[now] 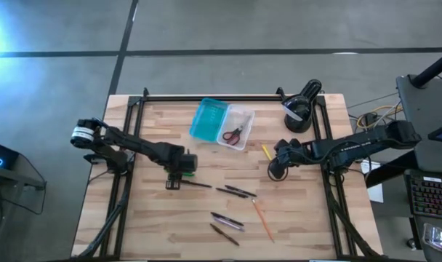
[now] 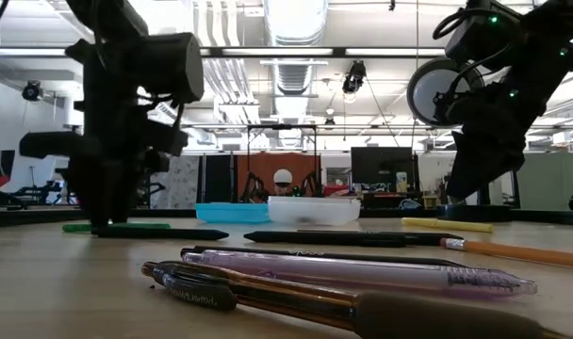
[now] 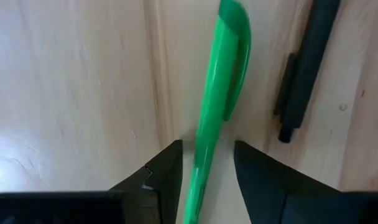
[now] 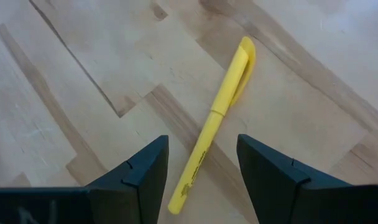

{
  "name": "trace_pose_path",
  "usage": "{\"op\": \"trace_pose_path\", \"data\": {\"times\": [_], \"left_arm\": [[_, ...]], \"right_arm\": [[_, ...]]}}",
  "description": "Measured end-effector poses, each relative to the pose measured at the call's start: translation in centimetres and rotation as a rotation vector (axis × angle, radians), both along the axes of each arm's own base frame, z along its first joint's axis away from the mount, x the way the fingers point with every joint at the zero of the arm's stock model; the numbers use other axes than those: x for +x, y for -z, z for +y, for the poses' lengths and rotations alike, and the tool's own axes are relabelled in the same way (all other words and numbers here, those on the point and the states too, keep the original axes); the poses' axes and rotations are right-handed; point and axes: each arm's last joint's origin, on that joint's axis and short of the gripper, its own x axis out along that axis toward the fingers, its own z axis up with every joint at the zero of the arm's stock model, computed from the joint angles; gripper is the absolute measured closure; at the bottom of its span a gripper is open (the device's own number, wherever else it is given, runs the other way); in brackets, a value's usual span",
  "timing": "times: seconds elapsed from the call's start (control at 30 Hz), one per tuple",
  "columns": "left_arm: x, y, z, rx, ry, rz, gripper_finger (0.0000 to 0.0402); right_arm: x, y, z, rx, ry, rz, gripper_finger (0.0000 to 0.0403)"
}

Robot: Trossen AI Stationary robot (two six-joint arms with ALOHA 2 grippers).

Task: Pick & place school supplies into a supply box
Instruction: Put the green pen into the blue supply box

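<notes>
Green marker (image 3: 217, 106) between left claw (image 3: 206, 163) fingers, seen in wrist, high and low views.

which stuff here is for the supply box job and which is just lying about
For the job:
- clear and turquoise plastic supply box
- red-handled scissors inside it
- green marker
- yellow highlighter pen
- orange pencil
- dark pens

Lying about:
- black round device

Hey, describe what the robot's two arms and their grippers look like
Both arms are dark, jointed and slender. The left arm has a white-and-black ring near its base. Each gripper, left gripper and right gripper, ends in two black, wedge-shaped fingers. Small green lights glow on the right arm.
</notes>
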Motion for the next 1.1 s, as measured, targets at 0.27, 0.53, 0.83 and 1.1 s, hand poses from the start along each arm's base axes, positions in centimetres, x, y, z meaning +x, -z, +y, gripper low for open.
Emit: {"op": "trace_pose_path", "data": {"times": [0.27, 0.53, 0.83, 1.1], "left_arm": [[-0.1, 1.4, 0.0, -0.005, -0.025, 0.003, 0.0362], [2.1, -0.8, 1.2, -0.153, -0.449, -0.041, 0.0389], [8.5, -10.9, 8.8, -0.404, -1.005, -0.625, 0.039], [15.5, -8.0, 16.4, -0.369, -1.092, -0.529, 0.039]], "right_arm": [[0.0, 0.0, 0.0, -0.009, 0.004, 0.001, 0.022], [-0.3, -0.7, -0.3, -0.012, 0.175, -0.088, 0.022], [-1.0, -2.3, -0.7, 0.039, 0.435, -0.273, 0.022], [-1.1, -2.0, -0.8, 0.04, 0.452, -0.252, 0.022]]}}
